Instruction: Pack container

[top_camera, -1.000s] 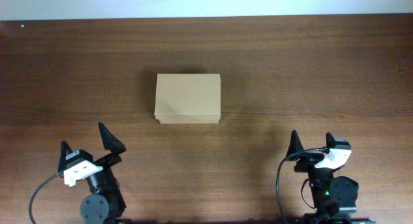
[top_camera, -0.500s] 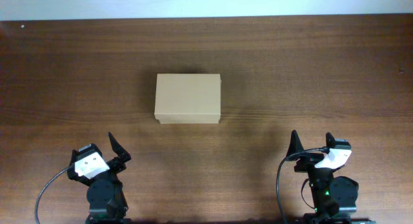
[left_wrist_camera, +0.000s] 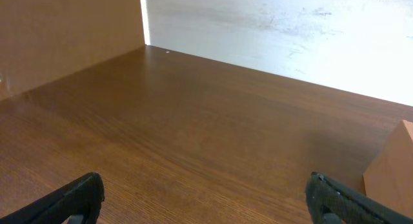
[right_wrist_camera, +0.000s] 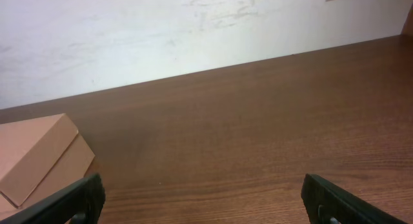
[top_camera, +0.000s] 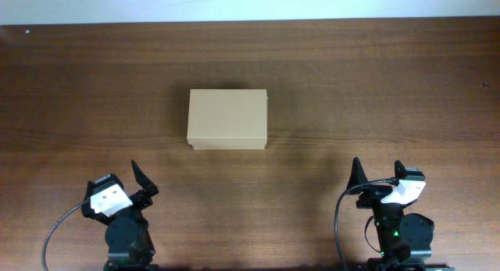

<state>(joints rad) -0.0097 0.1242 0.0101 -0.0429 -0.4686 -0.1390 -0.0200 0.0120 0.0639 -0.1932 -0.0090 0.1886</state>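
The container (top_camera: 227, 119) is a plain tan cardboard box with its lid shut, lying at the middle of the brown table. Its corner shows at the right edge of the left wrist view (left_wrist_camera: 395, 166) and at the lower left of the right wrist view (right_wrist_camera: 35, 156). My left gripper (top_camera: 121, 180) is open and empty near the front left edge, well short of the box; its fingertips frame bare wood in its own view (left_wrist_camera: 206, 197). My right gripper (top_camera: 378, 171) is open and empty near the front right edge, also over bare wood (right_wrist_camera: 205, 197).
The wooden table (top_camera: 375, 83) runs to a white wall (top_camera: 250, 4) at the far side. A brown side panel (left_wrist_camera: 64, 30) stands at the table's far left. Black cables loop beside both arm bases.
The left arm lowered toward the table and turned a little between one second and half a second ago. Since then nothing has moved. The right arm and box are unchanged.
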